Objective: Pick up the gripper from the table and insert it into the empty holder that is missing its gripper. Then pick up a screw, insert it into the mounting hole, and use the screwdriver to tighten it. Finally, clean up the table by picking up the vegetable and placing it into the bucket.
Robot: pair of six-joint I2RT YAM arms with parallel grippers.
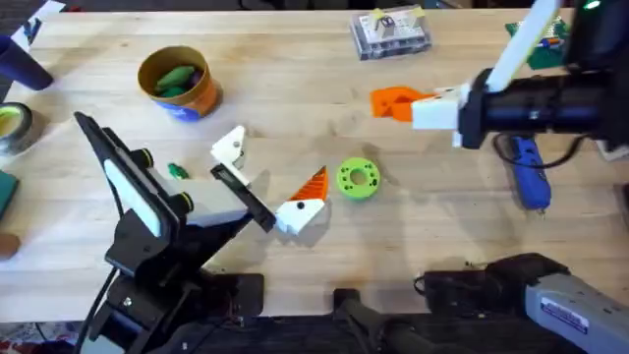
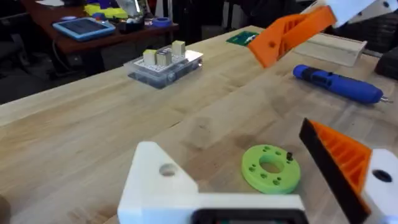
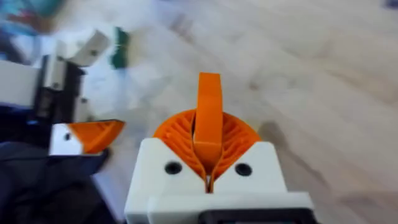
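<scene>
My right gripper point(image 1: 403, 103) hovers over the table's right middle, shut on the loose orange gripper point(image 1: 379, 98), whose wedge tip point(image 3: 209, 106) sticks out between the ribbed pads. My left gripper point(image 1: 267, 177) stands open at centre. One side of it is the bare white empty holder point(image 1: 231, 147) point(image 2: 155, 180). The other is a white block with an orange triangle point(image 1: 307, 197). The blue screwdriver point(image 1: 528, 172) point(image 2: 339, 84) lies at the right. The dark-green vegetable point(image 1: 177, 170) lies left of the holder. The orange bucket point(image 1: 177, 84) stands at the back left with green pieces inside.
A lime-green ring point(image 1: 357, 179) point(image 2: 270, 168) lies just right of the left gripper's orange finger. A clear box of small parts point(image 1: 390, 31) sits at the back centre. A tape roll point(image 1: 12, 128) is at the far left edge.
</scene>
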